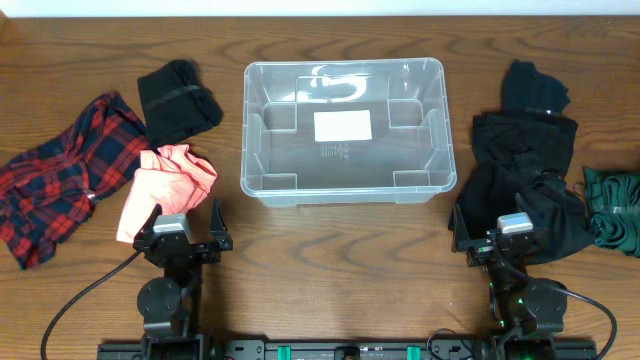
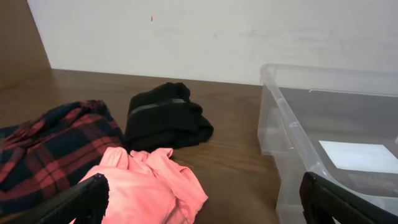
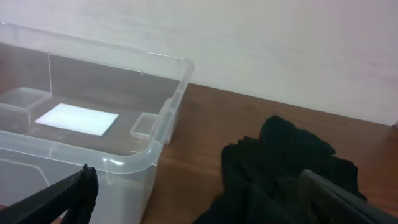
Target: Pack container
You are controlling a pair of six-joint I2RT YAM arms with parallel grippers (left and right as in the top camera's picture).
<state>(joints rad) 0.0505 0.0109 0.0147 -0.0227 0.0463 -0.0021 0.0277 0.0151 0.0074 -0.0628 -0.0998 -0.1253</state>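
At the far left of the table [image 1: 330, 270] lies a crumpled red and navy plaid garment [image 1: 60, 185], and just behind its right end sits a folded black garment [image 1: 178, 100]. A coral-pink garment [image 1: 168, 180] is bunched against the plaid one, touching it, with the folded black one close behind. The left fingers [image 1: 152, 226] stand at the near edge of that pink cloth, spread wide apart and holding nothing. The left wrist view shows the pink fabric lying low between them, though I cannot tell whether they touch it. In the middle of the table, toward the far side, stands the container [image 1: 344, 194], upright and open at the top, with a white label [image 1: 343, 126] showing on its bottom. It stands apart from the clothes on either side. To its right lies a heap of black clothing [image 1: 525, 185], with a smaller dark piece [image 1: 533, 88] at its far end and a dark green garment [image 1: 612, 205] just beside it at the table's right edge. The right fingers [image 1: 463, 232] sit at the near edge of the black heap, also spread wide and gripping nothing.
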